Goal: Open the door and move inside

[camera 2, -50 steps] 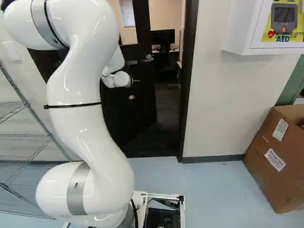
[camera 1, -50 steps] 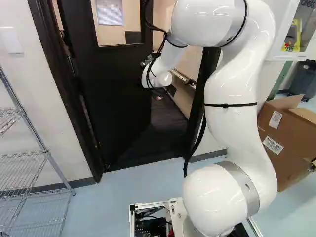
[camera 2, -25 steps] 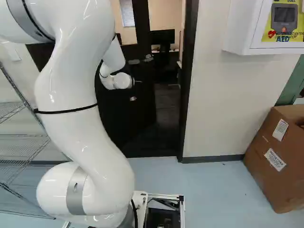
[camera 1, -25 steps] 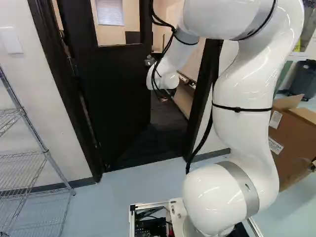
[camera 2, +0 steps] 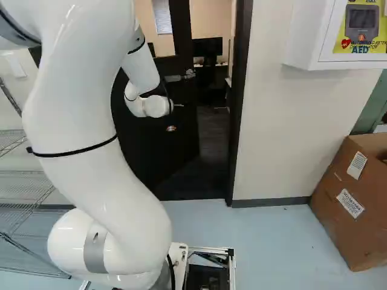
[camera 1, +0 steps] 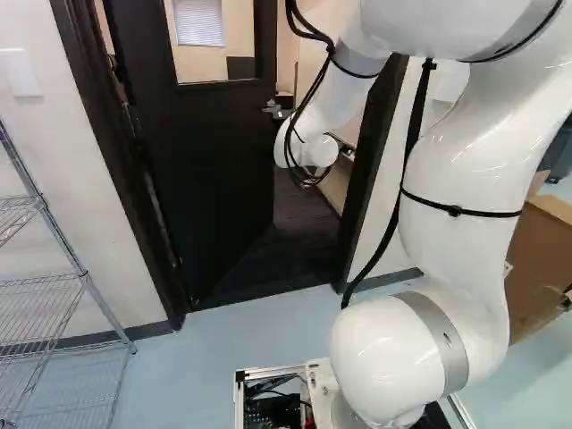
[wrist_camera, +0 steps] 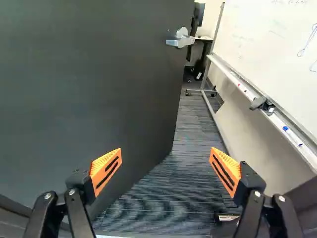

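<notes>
Pale blue floor [camera 1: 232,335] runs up to a dark door frame [camera 2: 239,109], and within it the black door [camera 1: 214,161] stands swung inward, part open, hinged at its left in the left base view; a window pane [camera 1: 214,45] is set in its upper half, and its silver lever handle [wrist_camera: 181,39] sits near the free edge; the gripper [camera 2: 172,126] is in front of the door and the gap, its two fingers spread wide, with the handle farther ahead of them; in the wrist view one orange pad [wrist_camera: 105,170] shows against the door's face, the other [wrist_camera: 225,171] against the striped dark carpet [wrist_camera: 168,198], and the door's lower free corner shows between them; the white arm [camera 1: 465,197] reaches forward from the base toward the opening, black cables [camera 1: 308,103] looped along it; beyond the free edge a whiteboard [wrist_camera: 257,39] stands on a wheeled frame, a grey clip-like thing [wrist_camera: 262,104] on its tray and a blue marker cap [wrist_camera: 286,128] nearby; deeper in the room is a dark monitor [camera 2: 207,46]; outside, a wire shelf [camera 1: 54,286] stands left of the frame; to the right are an open cardboard box [camera 2: 357,199] on the floor and a white cabinet [camera 2: 302,36] on the wall.
</notes>
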Motion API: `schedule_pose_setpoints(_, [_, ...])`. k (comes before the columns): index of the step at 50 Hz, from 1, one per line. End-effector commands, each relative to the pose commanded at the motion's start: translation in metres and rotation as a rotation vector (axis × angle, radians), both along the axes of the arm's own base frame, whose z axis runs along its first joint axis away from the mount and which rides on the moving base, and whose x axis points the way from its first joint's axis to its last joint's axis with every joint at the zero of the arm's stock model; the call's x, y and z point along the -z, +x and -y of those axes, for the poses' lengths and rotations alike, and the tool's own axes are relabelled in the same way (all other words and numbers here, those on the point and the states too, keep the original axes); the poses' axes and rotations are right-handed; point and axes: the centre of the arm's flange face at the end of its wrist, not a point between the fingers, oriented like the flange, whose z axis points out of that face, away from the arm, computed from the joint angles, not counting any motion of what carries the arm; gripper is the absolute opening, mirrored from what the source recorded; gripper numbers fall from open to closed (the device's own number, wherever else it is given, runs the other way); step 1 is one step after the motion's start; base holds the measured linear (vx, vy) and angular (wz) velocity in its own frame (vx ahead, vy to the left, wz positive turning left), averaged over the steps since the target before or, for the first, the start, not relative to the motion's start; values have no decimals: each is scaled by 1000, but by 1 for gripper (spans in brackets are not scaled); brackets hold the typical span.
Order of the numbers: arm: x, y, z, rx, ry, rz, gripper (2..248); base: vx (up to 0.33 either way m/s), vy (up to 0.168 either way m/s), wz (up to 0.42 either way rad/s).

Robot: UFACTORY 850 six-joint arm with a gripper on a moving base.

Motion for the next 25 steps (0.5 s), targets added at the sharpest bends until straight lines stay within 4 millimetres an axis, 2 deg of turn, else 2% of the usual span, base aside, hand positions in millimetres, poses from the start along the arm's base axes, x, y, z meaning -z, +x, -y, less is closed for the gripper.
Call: schedule_pose_setpoints(25, [-1, -50, 21, 37, -1, -9, 247, 0, 0, 0])
